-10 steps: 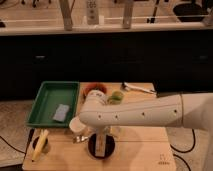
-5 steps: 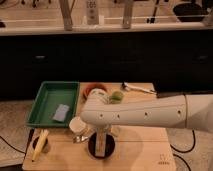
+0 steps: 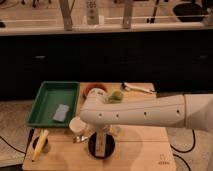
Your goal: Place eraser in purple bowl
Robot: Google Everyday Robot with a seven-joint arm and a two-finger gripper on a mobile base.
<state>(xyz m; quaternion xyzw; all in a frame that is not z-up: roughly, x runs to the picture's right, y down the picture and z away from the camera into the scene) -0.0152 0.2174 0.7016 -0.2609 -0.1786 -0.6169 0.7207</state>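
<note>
**A:** Entry one, the claw?

**B:** Claw (image 3: 101, 143): at the end of the long white arm (image 3: 150, 114), pointing down. It is set over the middle of the small, round, very dark purple bowl (image 3: 92, 148); how high or low, cannot tell. Gripping or released: released.

**A:** Entry two, the small pale rectangular eraser?

**B:** Not made out on its own. A pale strip shows at the claw's tip, inside the bowl's outline. Judged to be the eraser, already let go.

**A:** Handling note for the step?

**B:** Step judged: placing. Let go only with the claw centred within the rim and low, so the block falls a short way and does not bounce out. Then lift straight up, since a sideways pull could drag the light bowl along.

**A:** Surroundings?

**B:**
- White cup (image 3: 77, 125), just beside the bowl.
- Yellow banana (image 3: 39, 146), near the worktop's left edge in view.
- Green rectangular tray (image 3: 50, 97), holding a flat grey-blue rectangle (image 3: 61, 113).
- Reddish-brown bowl (image 3: 95, 90) and small green bowl (image 3: 116, 96), beyond the arm.

All stand on the pale wooden worktop (image 3: 145, 150).
</note>
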